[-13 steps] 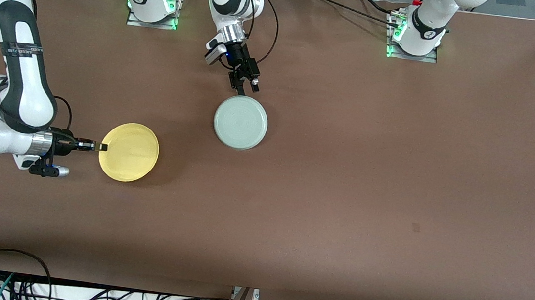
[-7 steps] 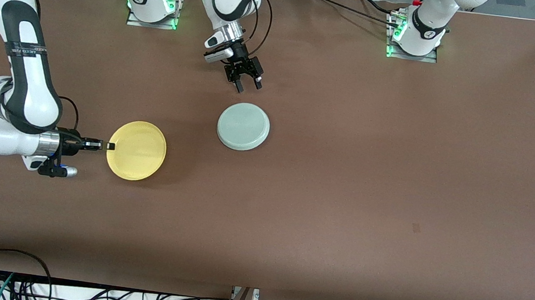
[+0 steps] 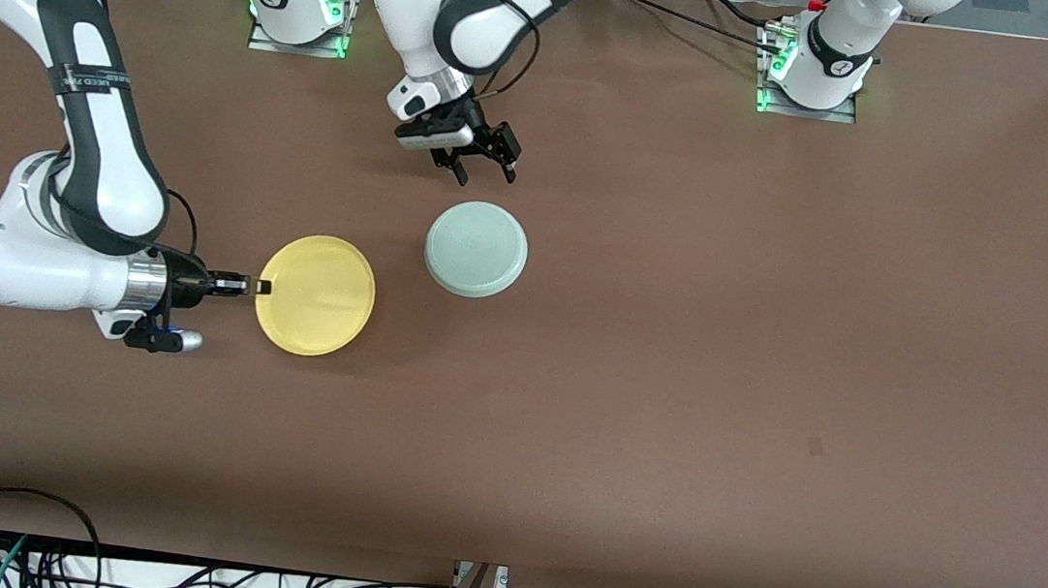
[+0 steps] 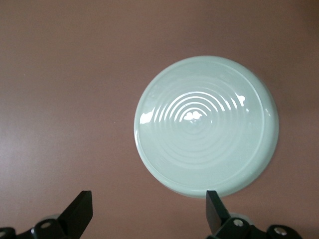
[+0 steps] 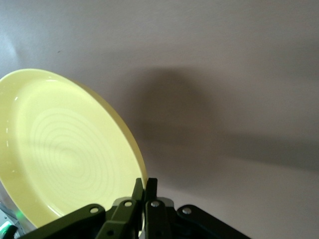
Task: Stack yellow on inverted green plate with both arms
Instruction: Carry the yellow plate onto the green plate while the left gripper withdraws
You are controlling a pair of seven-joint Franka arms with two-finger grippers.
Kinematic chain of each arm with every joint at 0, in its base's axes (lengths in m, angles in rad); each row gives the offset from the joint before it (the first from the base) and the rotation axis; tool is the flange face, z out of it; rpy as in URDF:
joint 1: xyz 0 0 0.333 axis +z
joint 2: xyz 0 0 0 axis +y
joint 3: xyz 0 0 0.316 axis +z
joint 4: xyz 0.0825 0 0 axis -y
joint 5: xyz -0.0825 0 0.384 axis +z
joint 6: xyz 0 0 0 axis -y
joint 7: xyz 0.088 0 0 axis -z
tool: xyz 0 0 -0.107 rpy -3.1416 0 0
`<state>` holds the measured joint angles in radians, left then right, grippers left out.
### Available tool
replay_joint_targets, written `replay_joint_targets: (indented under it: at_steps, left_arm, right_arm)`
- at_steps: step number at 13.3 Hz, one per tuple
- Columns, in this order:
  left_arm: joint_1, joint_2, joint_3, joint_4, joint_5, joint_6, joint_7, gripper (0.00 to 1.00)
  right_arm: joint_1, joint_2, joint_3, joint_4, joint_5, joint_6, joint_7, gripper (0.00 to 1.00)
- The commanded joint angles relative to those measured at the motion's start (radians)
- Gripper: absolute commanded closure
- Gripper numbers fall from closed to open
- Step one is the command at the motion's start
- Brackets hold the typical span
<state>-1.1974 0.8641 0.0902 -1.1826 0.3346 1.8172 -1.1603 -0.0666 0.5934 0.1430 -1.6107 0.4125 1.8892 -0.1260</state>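
The yellow plate (image 3: 314, 294) is held by its rim in my right gripper (image 3: 262, 287), which is shut on it. The plate hangs level, a little above the table, and casts a shadow. It shows in the right wrist view (image 5: 60, 149) with the right gripper (image 5: 144, 191) pinching its edge. The green plate (image 3: 476, 248) lies upside down on the table, apart from the yellow plate, toward the left arm's end. My left gripper (image 3: 483, 171) is open and empty, well above the table beside the green plate's rim. The left wrist view shows the green plate (image 4: 207, 124) clear of the left gripper (image 4: 149, 214).
The two arm bases (image 3: 297, 2) (image 3: 816, 62) stand at the table's edge farthest from the front camera. Cables (image 3: 20, 553) lie below the table's front edge. A small dark mark (image 3: 815, 446) is on the brown table toward the left arm's end.
My left gripper let go of the green plate, opened and drew back from it; the plate now lies flat, upside down. My right gripper carried the yellow plate toward the green plate.
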Motion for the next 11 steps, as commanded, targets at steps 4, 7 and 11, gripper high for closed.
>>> replay_joint_targets:
  at_steps: [4, 7, 11]
  left_arm:
    - [0.209, -0.172, -0.018, -0.031, -0.254, 0.002, 0.262, 0.0]
    - [0.304, -0.246, -0.023, -0.049, -0.282, -0.013, 0.355, 0.0]
    - [0.421, -0.319, -0.021, -0.057, -0.351, -0.105, 0.473, 0.0]
  right_arm:
    - [0.091, -0.004, 0.003, -0.041, 0.005, 0.059, 0.028, 1.0]
    - [0.137, -0.006, 0.003, -0.081, 0.005, 0.129, 0.029, 1.0]
    - [0.205, -0.029, 0.004, -0.15, 0.006, 0.224, 0.034, 1.0]
